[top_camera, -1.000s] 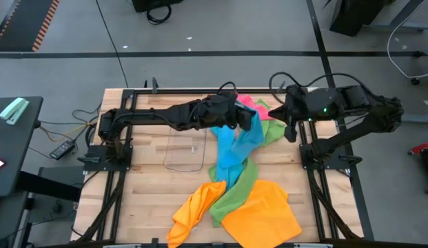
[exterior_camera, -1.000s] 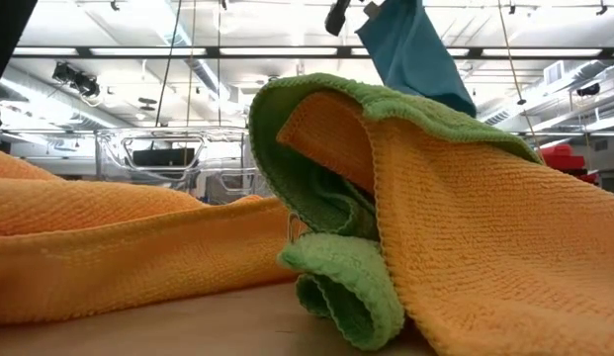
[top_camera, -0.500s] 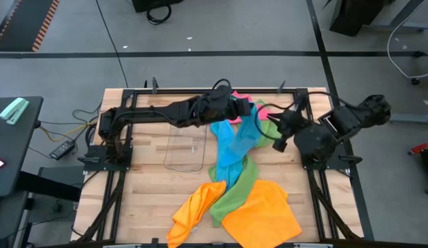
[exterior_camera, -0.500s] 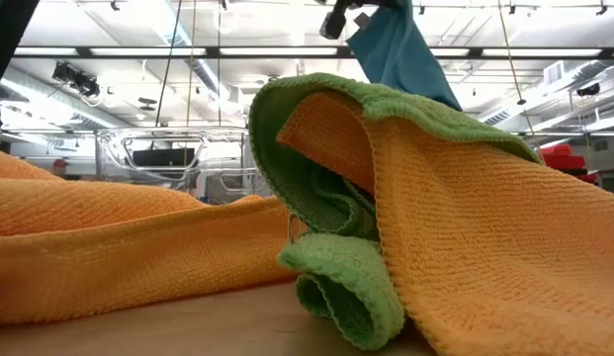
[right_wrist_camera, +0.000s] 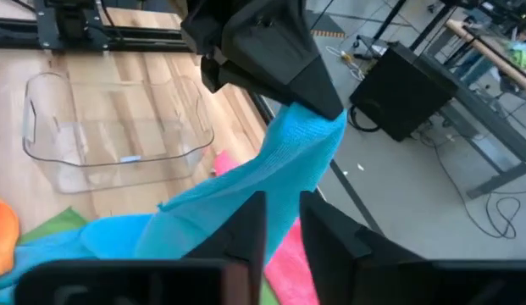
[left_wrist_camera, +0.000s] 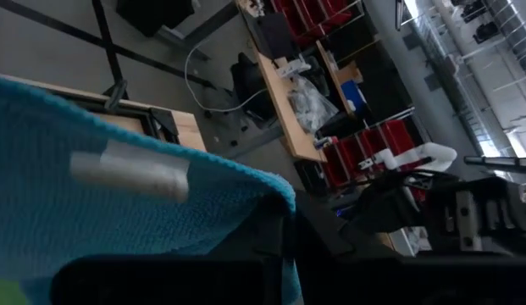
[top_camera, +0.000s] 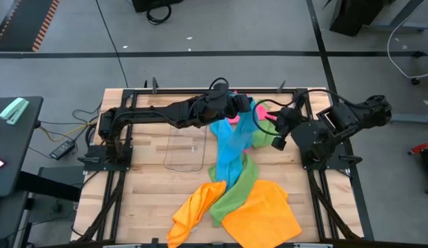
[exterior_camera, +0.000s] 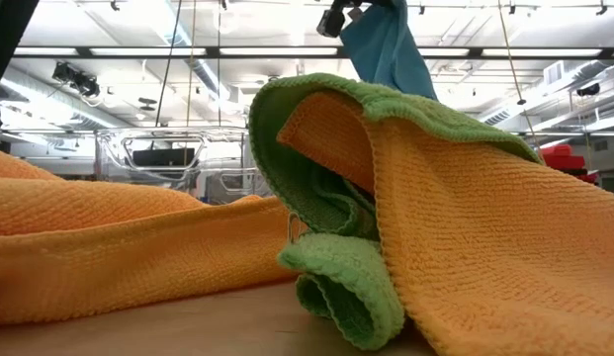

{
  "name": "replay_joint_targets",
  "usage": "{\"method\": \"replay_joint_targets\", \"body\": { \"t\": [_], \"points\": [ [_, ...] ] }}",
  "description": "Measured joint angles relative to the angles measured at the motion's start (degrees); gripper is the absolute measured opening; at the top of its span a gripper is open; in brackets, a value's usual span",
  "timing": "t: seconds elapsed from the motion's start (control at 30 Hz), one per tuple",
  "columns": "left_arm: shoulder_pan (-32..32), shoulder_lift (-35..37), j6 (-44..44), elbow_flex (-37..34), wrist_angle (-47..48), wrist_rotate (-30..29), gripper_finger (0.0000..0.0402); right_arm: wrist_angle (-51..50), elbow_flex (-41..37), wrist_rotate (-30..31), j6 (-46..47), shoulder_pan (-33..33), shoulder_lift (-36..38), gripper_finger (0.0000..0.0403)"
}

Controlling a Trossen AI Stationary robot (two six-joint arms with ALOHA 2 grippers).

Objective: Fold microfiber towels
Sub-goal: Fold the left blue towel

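I hold the sky-blue microfiber towel [top_camera: 231,148] up by one corner; it hangs, trailing onto the crumpled green towel [top_camera: 240,189]. A pink towel [top_camera: 236,118] lies bunched behind it. The rumpled orange microfiber towel [top_camera: 258,217] spreads at the table's near edge.

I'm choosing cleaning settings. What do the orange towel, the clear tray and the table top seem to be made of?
Orange towel: soft knitted microfibre-like cloth, matte, with a fine looped weave showing. Clear tray: probably thin glossy plastic, since the table shows through it. Table top: light wood planks, judging by the grain and seams.
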State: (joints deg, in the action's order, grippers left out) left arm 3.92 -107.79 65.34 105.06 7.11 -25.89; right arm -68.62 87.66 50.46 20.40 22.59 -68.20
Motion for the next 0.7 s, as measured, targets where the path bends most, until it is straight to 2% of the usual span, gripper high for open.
{"method": "replay_joint_targets", "body": {
  "t": [0.23,0.33,0.5,0.7],
  "points": [
    [0.44,0.0,0.0,0.0,0.02,-0.04,0.0014,0.02,0.0,-1.69,0.33,-2.87,0.0,0.0207],
    [0.48,0.0,0.0,0.0,0.02,-0.04,0.0013,0.02,0.0,-1.71,0.05,-3.91,0.0,0.0244],
    [0.46,0.0,0.0,0.0,0.02,-0.05,0.0026,0.54,-0.13,-1.65,-1.47,-5.63,0.0,0.0278],
    [0.5,0.0,-0.68,0.0,0.0,-0.23,0.0019,10.63,-5.97,-1.67,-7.29,-4.65,2.16,0.0288]
  ]
}}
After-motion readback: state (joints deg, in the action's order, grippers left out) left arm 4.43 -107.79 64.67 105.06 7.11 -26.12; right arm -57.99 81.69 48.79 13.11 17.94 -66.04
